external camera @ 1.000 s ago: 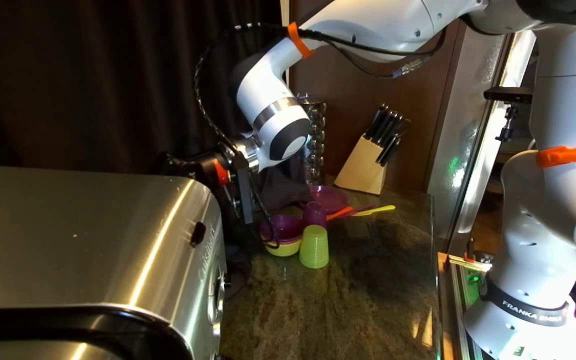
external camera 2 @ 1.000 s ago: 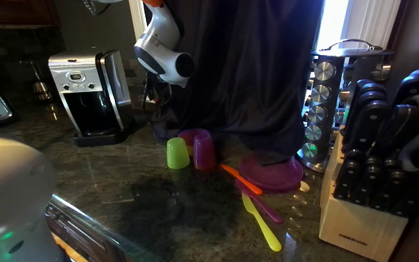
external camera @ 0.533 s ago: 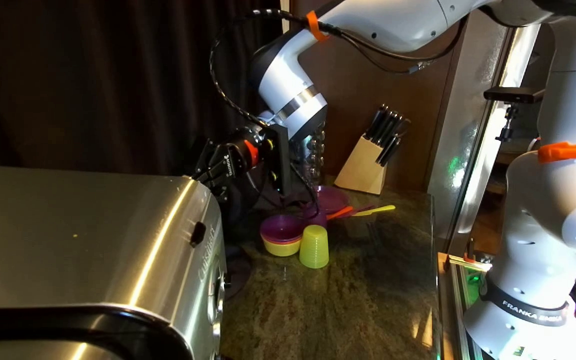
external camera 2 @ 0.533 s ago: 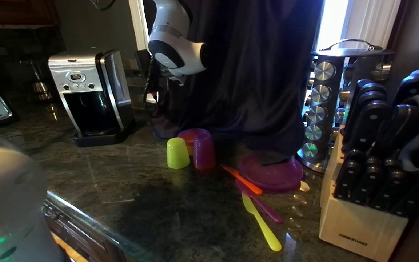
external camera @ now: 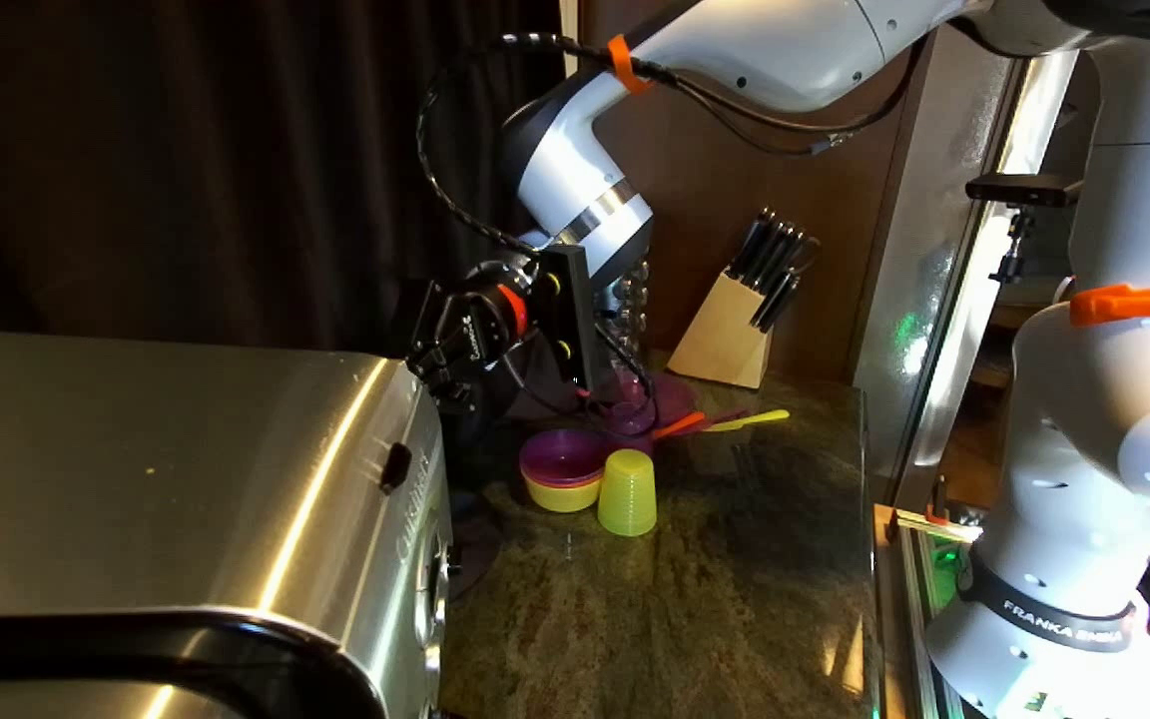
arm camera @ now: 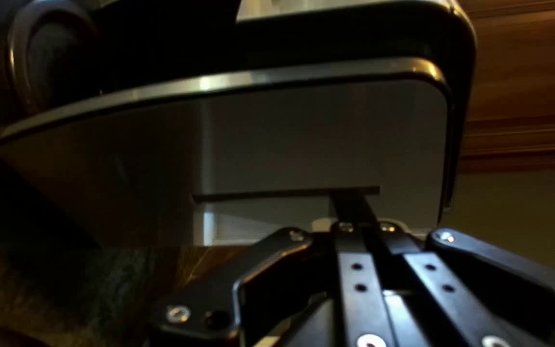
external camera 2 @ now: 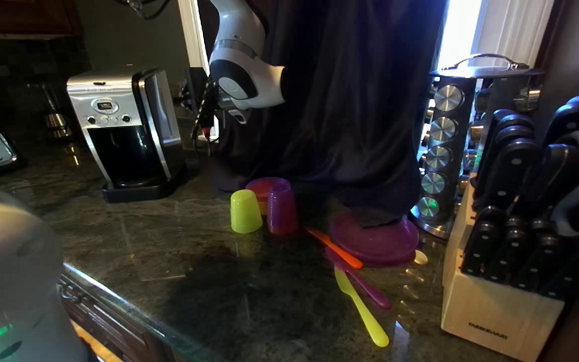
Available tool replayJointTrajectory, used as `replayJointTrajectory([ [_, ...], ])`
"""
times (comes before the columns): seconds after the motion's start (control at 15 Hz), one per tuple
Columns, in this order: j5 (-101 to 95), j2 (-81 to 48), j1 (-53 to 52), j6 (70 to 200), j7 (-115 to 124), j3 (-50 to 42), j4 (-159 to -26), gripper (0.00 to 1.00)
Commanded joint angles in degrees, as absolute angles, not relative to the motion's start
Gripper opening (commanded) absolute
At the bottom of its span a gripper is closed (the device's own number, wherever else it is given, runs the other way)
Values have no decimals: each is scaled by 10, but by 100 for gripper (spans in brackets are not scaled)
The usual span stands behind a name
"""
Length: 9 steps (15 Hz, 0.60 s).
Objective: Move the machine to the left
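The machine is a brushed silver appliance with a rounded top and black base. It fills the lower left of an exterior view (external camera: pixel 166 469) and stands upright on the counter at the left of an exterior view (external camera 2: pixel 113 100). My gripper (external camera: pixel 417 367) is beside the machine's side near its upper front corner; I cannot tell whether it touches. It is mostly hidden in an exterior view (external camera 2: pixel 185 98). In the wrist view the shut gripper (arm camera: pixel 354 212) points at the machine's smooth side panel (arm camera: pixel 306 140), with its fingers together and nothing seen between them.
A green cup (external camera: pixel 627 494), stacked bowls (external camera: pixel 560 474) and a purple cup (external camera 2: pixel 282 208) stand near the machine. Plastic knives (external camera 2: pixel 362 306), a purple plate (external camera 2: pixel 375 239), a spice rack (external camera 2: pixel 440 130) and a knife block (external camera 2: pixel 500 301) are farther off. A dark curtain (external camera 2: pixel 329 100) hangs behind the arm.
The gripper has come out from behind the machine's far corner and swung round to face its side, then shifted slightly over the last half second. The machine has not visibly moved.
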<state>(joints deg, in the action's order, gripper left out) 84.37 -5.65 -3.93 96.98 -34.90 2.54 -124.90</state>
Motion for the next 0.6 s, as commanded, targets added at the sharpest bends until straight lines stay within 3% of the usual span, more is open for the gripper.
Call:
replayJointTrajectory([
  [0.0,799,-72,-42,919,-310,32,-1250,0],
  [0.53,775,-110,-56,902,-328,46,-1240,0],
])
